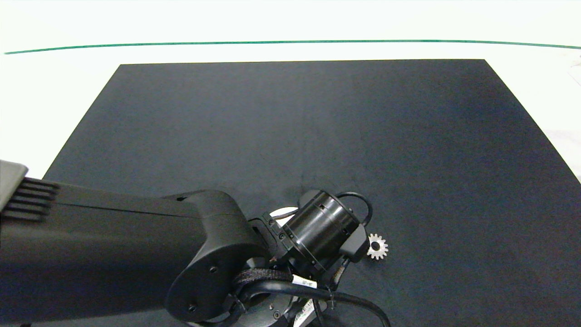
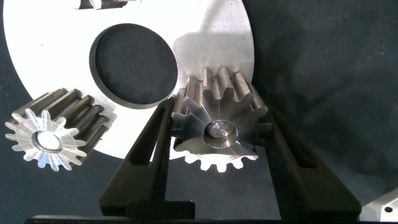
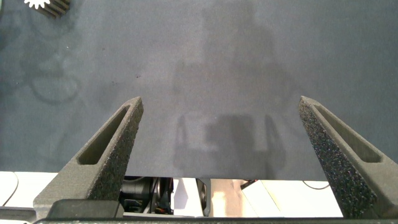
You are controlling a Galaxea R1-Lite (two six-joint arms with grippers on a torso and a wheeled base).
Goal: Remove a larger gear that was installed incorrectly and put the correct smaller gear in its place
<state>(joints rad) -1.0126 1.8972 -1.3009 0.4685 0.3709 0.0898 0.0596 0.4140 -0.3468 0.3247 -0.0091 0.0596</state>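
Two grey fingers (image 2: 158,140) of the left gripper (image 2: 217,109) press against opposite sides of the larger gear (image 2: 214,127), which sits upright on a silver pin (image 2: 220,130) at the edge of a pale round plate (image 2: 56,56). I read that as a firm hold on the gear. The plate has a dark round hole (image 2: 132,65) in it, just beside the held gear. Another gear (image 2: 53,130) sits on a pin at the plate's rim, apart from the gripper. From overhead I see a different, loose gear (image 1: 377,246) on the black mat (image 1: 317,136), just beside the left arm's wrist. Another toothed part (image 2: 99,3) is cut off by the frame edge. The right gripper (image 3: 221,102) hangs over bare mat with its fingers spread wide.
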